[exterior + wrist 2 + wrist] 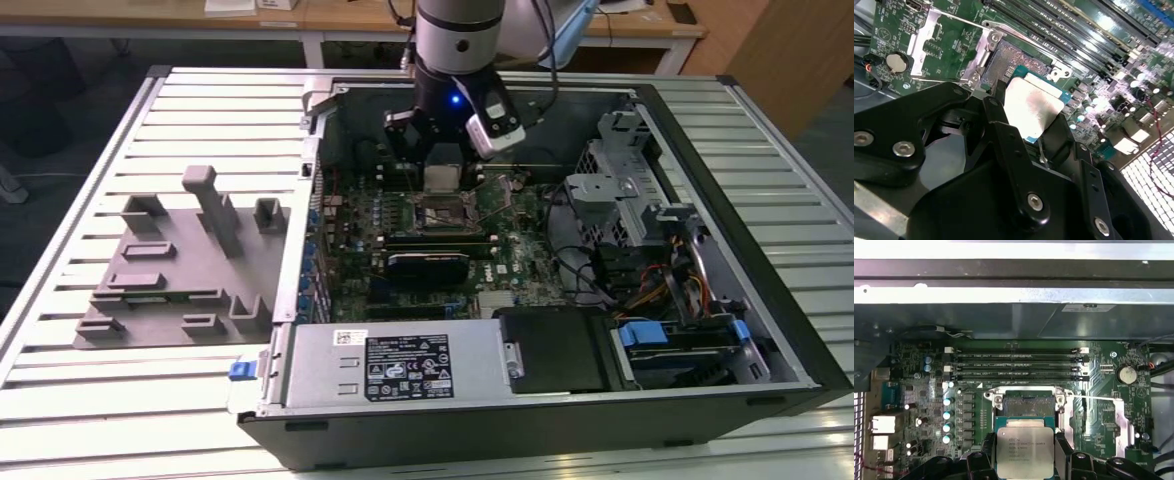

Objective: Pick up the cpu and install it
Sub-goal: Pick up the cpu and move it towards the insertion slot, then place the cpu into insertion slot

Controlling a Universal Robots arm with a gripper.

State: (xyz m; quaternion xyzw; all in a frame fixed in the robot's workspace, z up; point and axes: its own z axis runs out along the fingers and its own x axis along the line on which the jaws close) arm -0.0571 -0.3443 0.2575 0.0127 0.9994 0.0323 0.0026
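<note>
CPU (1025, 452) is gripped by opposite edges between the black fingers (988, 454) of the gripper (441, 172), which are closed on it, with its silver top turned toward the wrist cameras. It is held just beside the open socket (1028, 405) on the motherboard (1099, 380), seemingly raised above it and not yet seated, though contact cannot be ruled out. Memory slots (1016, 362) are seen just beyond the socket, and a coin battery (1127, 374) near it. A grey fixture (174, 270) lies well apart from the socket, outside the case (534, 440).
</note>
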